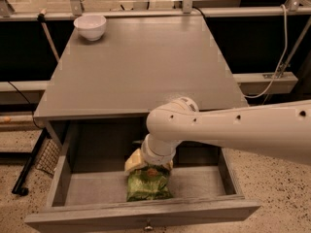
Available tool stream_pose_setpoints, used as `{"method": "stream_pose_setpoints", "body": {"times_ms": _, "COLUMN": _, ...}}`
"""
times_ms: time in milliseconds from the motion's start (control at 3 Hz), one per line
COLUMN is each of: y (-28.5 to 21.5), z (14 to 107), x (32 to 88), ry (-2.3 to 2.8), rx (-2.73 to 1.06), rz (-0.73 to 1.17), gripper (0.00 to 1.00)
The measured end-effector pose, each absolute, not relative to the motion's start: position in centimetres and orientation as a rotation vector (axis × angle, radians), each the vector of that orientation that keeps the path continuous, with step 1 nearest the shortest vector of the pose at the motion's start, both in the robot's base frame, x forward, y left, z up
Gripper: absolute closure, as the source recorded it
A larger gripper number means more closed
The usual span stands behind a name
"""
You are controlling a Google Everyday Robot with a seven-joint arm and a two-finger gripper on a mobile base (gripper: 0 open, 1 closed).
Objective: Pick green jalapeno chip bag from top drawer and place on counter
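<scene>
The green jalapeno chip bag [148,184] lies in the open top drawer [77,188], near the middle of its front edge. My white arm reaches in from the right, and my gripper [137,162] is inside the drawer at the bag's top end, touching or just above it. The wrist hides the bag's upper edge. The counter [141,67] is the flat grey cabinet top directly behind the drawer.
A white bowl [90,26] stands at the counter's back left corner. A metal rail and cables run behind the counter. A black wire frame [34,159] leans left of the drawer. Speckled floor lies on both sides.
</scene>
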State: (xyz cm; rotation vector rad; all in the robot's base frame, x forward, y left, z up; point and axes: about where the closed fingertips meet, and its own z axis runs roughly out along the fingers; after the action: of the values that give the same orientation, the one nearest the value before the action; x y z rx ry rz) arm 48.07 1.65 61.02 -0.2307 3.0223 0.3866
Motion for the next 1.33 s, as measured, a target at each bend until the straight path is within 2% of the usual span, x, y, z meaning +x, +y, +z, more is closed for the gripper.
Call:
{"method": "stream_pose_setpoints", "body": {"times_ms": 333, "y": 1.0, "z": 60.9, "x": 48.4, "ry": 3.026, "rx": -0.19, "rz": 0.393, "gripper": 0.48}}
{"method": "stream_pose_setpoints", "body": {"times_ms": 1000, "y": -2.7, "z": 65.2, "x": 48.1, "ry": 2.932, "rx": -0.152, "rz": 0.418, "gripper": 0.95}}
{"method": "stream_pose_setpoints", "body": {"times_ms": 1333, "y": -5.4, "z": 68.7, "x": 47.9, "ry": 2.861, "rx": -0.146, "rz": 0.413, "gripper": 1.0}}
